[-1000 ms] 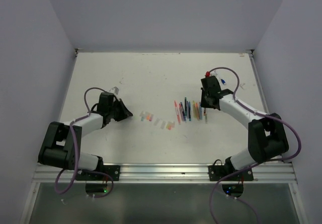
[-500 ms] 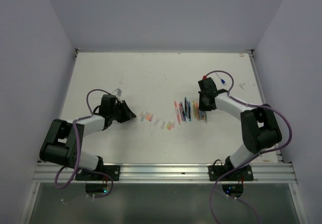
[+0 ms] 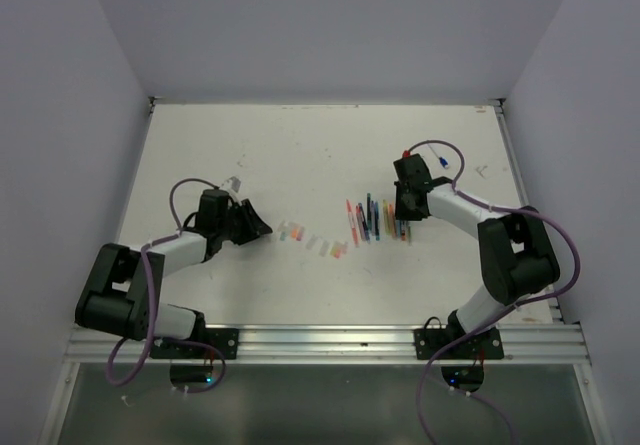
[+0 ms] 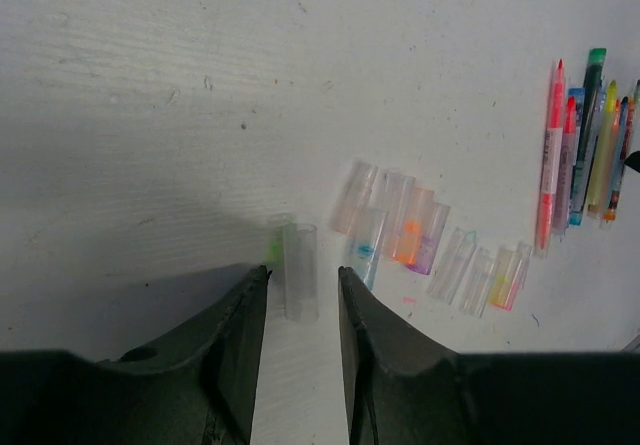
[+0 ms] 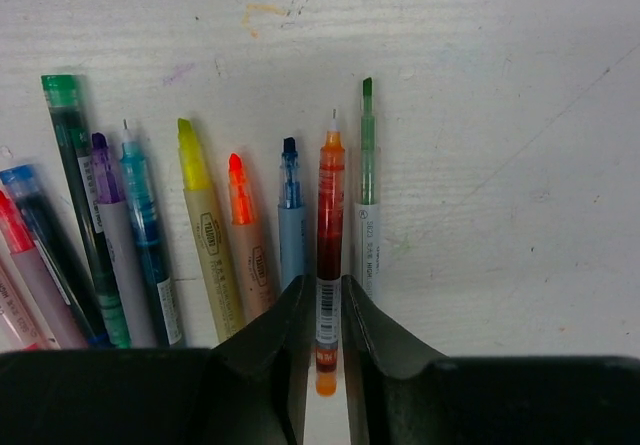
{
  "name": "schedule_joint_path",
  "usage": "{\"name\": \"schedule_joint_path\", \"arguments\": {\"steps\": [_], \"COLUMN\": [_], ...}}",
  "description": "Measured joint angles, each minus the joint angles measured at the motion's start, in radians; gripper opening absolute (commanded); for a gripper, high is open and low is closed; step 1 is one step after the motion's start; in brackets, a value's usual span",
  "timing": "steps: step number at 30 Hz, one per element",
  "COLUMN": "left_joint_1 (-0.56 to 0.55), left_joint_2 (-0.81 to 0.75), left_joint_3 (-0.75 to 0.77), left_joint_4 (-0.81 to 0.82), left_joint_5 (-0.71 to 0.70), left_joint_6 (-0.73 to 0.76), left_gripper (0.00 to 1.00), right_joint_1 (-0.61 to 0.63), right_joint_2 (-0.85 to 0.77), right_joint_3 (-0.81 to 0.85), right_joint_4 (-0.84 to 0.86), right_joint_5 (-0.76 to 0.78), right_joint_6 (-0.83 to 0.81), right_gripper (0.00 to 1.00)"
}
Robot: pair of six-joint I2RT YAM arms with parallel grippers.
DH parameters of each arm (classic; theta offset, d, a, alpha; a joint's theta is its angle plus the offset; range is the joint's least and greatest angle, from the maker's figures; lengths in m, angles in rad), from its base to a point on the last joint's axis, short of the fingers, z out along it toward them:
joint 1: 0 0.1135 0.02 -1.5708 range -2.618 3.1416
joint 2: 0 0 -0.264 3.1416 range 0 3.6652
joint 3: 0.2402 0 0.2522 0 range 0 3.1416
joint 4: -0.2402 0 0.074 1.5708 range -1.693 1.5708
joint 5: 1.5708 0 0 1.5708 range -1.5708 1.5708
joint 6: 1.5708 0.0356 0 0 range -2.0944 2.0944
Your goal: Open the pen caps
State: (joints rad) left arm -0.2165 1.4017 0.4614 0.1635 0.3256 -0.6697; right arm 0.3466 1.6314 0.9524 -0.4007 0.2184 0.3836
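Note:
A clear pen cap [image 4: 300, 283] lies on the table between the fingertips of my left gripper [image 4: 303, 273], with a gap on each side; that gripper is open. Just right of it lie several more pen caps [image 4: 410, 227], pale pink, orange and yellow, in a loose row [image 3: 310, 239]. The pens [image 3: 378, 221] lie side by side further right. My right gripper [image 5: 324, 283] straddles the rear of a red-orange pen [image 5: 329, 215] lying uncapped in that row, its jaws slightly parted round the barrel. Beside it lie a green pen [image 5: 366, 205] and a blue pen [image 5: 291, 225].
White walls close in the table on the left, back and right. A metal rail [image 3: 330, 340] runs along the near edge by the arm bases. A small object lies near the right wall.
The left jaws have spread, and the clear cap lies between them on the table. The right gripper came down onto the pen row, and its jaws have parted slightly round the red-orange pen.

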Motion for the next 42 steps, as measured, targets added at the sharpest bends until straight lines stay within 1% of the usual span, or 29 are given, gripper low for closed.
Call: {"name": "schedule_joint_path", "arguments": {"steps": [4,8,11,14,15,17,18,21,23,24,27,31,42], "left_joint_1": [0.000,0.000,0.000,0.000,0.000,0.000,0.000,0.000,0.000,0.000,0.000,0.000,0.000], "left_joint_2": [-0.016,-0.036,-0.054,-0.082,-0.094,-0.113,-0.122,-0.151,-0.173,-0.181,-0.205,-0.224,-0.217], "left_joint_3": [-0.004,-0.013,-0.018,-0.026,-0.032,-0.043,-0.048,-0.064,-0.076,-0.080,-0.091,-0.101,-0.101], "left_joint_4": [-0.001,0.000,0.000,0.003,0.008,0.010,0.011,0.017,0.021,0.024,0.034,0.052,0.066], "left_joint_5": [0.000,0.000,0.002,0.005,0.005,0.010,0.012,0.022,0.027,0.029,0.035,0.041,0.049], "left_joint_6": [0.000,0.000,-0.001,-0.002,-0.002,-0.003,-0.003,-0.007,-0.010,-0.010,-0.017,-0.018,-0.018], "left_gripper": [0.39,0.40,0.41,0.43,0.44,0.45,0.46,0.52,0.57,0.58,0.60,0.61,0.61], "right_joint_1": [0.000,0.000,-0.002,-0.023,-0.039,-0.081,-0.104,-0.172,-0.216,-0.233,-0.278,-0.307,-0.339], "right_joint_2": [0.000,0.000,0.000,0.019,0.042,0.109,0.143,0.251,0.324,0.355,0.425,0.491,0.594], "right_joint_3": [0.007,0.047,0.092,0.175,0.220,0.316,0.360,0.483,0.556,0.585,0.649,0.703,0.770], "right_joint_4": [-0.008,-0.023,-0.040,-0.057,-0.061,-0.051,-0.050,-0.057,-0.063,-0.066,-0.084,-0.099,-0.096], "right_joint_5": [0.002,0.008,0.031,0.054,0.058,0.075,0.084,0.097,0.103,0.104,0.105,0.105,0.075], "right_joint_6": [0.001,0.001,0.000,-0.005,-0.007,-0.015,-0.021,-0.034,-0.040,-0.042,-0.048,-0.059,-0.103], "right_gripper": [0.28,0.29,0.35,0.44,0.53,0.63,0.70,0.78,0.82,0.84,0.86,0.86,0.84]}}
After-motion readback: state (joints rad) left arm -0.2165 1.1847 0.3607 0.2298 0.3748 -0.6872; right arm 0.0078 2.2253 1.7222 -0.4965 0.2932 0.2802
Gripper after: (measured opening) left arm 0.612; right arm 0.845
